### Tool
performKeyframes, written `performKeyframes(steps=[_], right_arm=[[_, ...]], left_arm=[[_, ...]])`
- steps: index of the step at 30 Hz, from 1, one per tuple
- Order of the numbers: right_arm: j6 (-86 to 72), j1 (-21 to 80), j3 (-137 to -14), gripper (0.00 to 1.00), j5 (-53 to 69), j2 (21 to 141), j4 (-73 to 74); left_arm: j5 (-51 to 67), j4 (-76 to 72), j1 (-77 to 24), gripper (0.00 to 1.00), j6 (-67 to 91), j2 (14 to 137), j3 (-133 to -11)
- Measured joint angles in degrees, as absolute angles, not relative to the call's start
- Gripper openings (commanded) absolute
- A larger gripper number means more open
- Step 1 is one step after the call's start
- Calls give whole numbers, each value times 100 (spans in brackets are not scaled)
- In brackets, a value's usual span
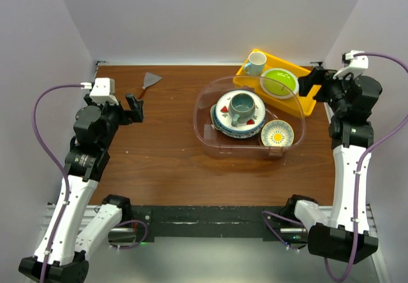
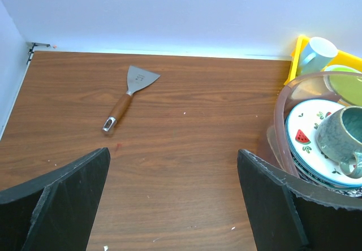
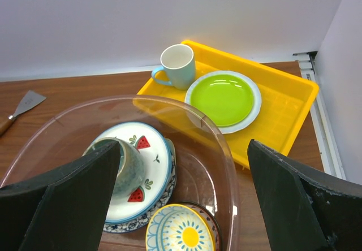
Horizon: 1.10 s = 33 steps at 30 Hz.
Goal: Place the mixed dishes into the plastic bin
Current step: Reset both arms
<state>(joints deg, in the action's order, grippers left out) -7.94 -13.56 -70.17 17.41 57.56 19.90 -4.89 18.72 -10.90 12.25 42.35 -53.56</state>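
Note:
The plastic bin (image 1: 201,114) stands right of the table's middle. Inside it a stack of plates, a white one with red fruit marks (image 1: 223,114) on top, carries a grey-teal mug (image 1: 242,106). Beside the stack, a blue-and-yellow bowl (image 1: 277,133) nests in a dark-rimmed bowl (image 3: 212,217). My left gripper (image 1: 135,108) hovers open over bare wood at the left, apart from the bin (image 2: 278,121). My right gripper (image 1: 312,82) hangs open above the bin's far right rim (image 3: 226,155); its left finger hides part of the mug (image 3: 133,172).
A yellow tray (image 1: 306,98) behind the bin holds a lime-green plate (image 1: 278,82) and a pale blue mug (image 1: 256,63). A metal scraper with a wooden handle (image 1: 148,83) lies at the back left. White walls close in the back and both sides.

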Motion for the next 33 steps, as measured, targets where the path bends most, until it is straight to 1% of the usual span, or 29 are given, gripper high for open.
performKeyframes(steps=[33], right_arm=[[-755, -1356, -7050, 98, 1900, 5612, 2187]], left_arm=[[-489, 2071, -1090, 100, 1214, 4027, -5391]])
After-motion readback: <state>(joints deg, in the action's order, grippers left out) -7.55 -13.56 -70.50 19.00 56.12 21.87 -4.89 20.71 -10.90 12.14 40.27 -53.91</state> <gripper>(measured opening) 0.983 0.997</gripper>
